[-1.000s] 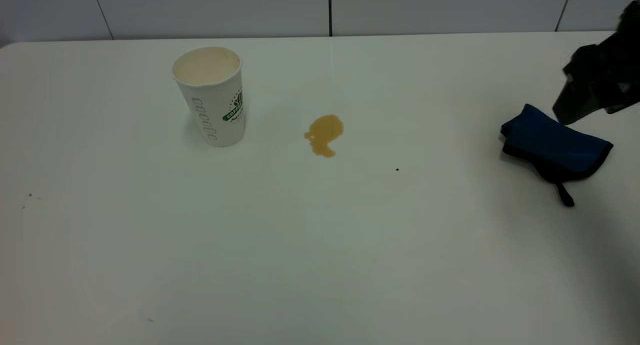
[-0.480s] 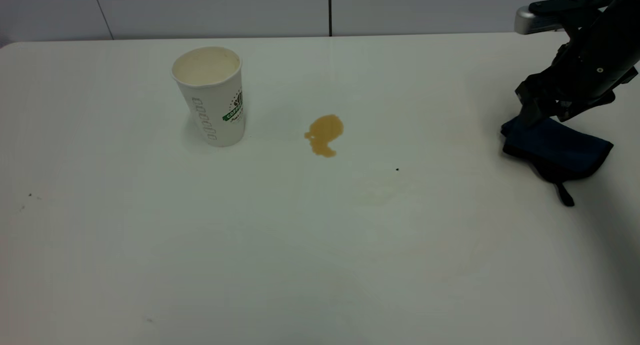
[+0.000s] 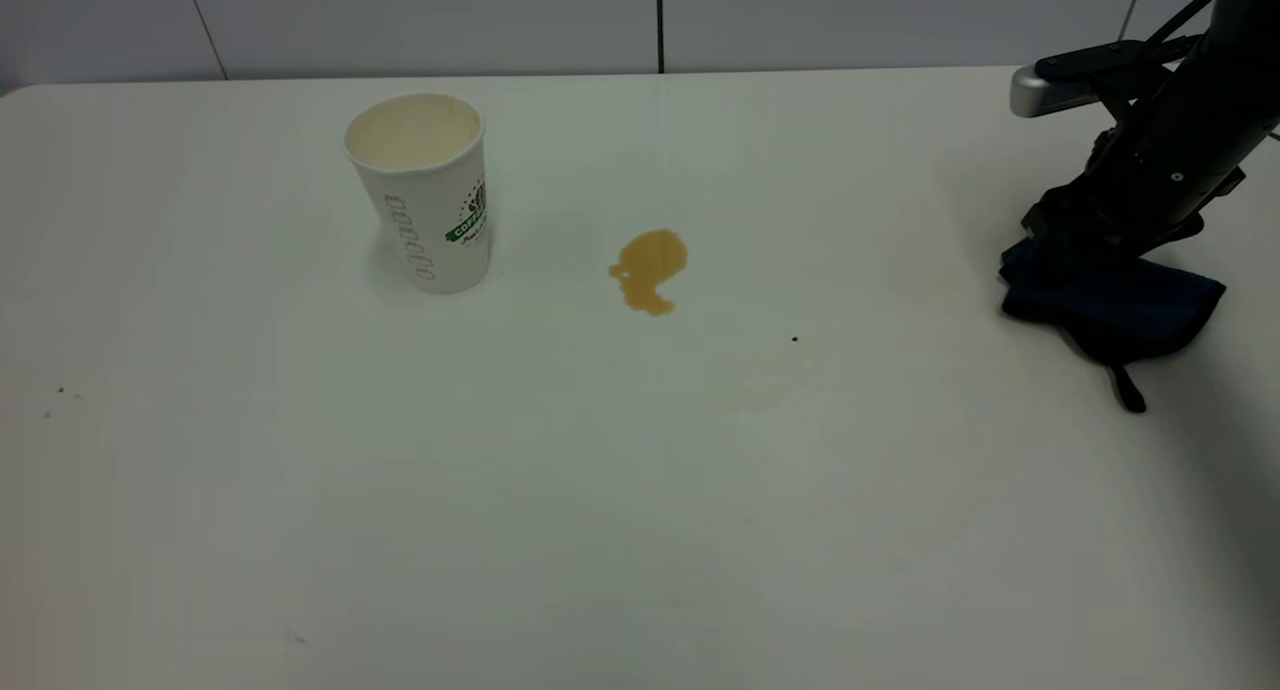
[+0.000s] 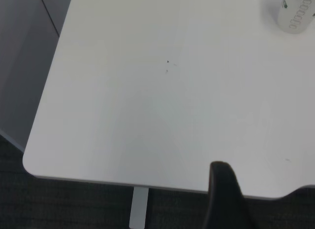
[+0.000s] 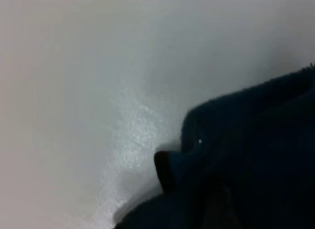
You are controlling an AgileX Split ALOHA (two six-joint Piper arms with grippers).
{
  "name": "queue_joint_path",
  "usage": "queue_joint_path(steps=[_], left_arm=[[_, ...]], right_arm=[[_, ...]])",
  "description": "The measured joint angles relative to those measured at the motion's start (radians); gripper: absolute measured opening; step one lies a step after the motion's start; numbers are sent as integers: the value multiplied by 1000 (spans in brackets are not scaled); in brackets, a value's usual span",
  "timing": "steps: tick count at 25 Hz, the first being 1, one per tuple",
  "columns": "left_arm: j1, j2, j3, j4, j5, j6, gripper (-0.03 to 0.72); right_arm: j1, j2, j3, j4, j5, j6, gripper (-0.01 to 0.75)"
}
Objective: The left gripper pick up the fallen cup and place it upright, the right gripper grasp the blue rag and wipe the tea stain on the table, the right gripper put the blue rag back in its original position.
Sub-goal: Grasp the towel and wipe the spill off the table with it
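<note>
R claw [image 3: 1052, 232] down on blue rag [image 3: 1130, 305]

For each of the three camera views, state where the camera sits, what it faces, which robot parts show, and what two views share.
Exterior view: faces the white table from above; right end effector on the dark-blue rag.
Left wrist view: off the table's corner; one dark finger shows.
Right wrist view: pressed close to the rag.
Shared: the upright white paper cup appears in exterior and left wrist views.

Dim, even light — right wrist view blurred.
</note>
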Motion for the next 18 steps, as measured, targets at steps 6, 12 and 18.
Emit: queue_joint_path(steps=[6, 12, 18], left_arm=[[0, 0, 0, 0, 0, 0, 472], [0, 0, 0, 0, 0, 0, 472], [0, 0, 0, 0, 0, 0, 472]], right_arm=[[21, 6, -6, -15, 9, 2, 54], [115, 10, -30, -25, 25, 2, 40], [251, 39, -126, 47, 72, 2, 40]])
